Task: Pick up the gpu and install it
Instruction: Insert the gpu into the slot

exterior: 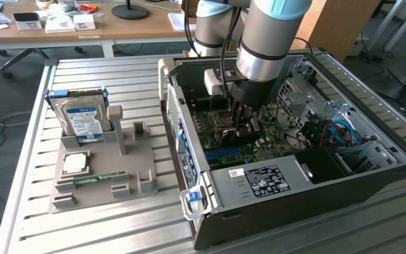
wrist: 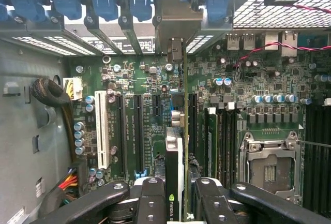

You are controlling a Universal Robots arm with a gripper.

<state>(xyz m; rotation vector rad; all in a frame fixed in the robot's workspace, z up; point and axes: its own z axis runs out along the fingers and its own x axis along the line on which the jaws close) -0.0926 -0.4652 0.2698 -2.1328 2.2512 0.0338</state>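
Slatted silver metal desk (exterior: 83,233) carries an open black computer case (exterior: 316,203), with wooden office desks (exterior: 132,29) in the room behind. Inside the case, the black claw (wrist: 176,198) pinches the green-board, black-cooler gpu (wrist: 174,157), held upright and edge-on over the green motherboard (wrist: 150,79).

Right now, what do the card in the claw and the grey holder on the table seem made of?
Green graphics card with black cooler, gripped in the claw: matte green circuit-board laminate; cooler looks like black plastic; silver end bracket seems bare sheet metal, by its sheen. Grey slotted holder tray: flat uniform matte grey, probably plastic, possibly printed.
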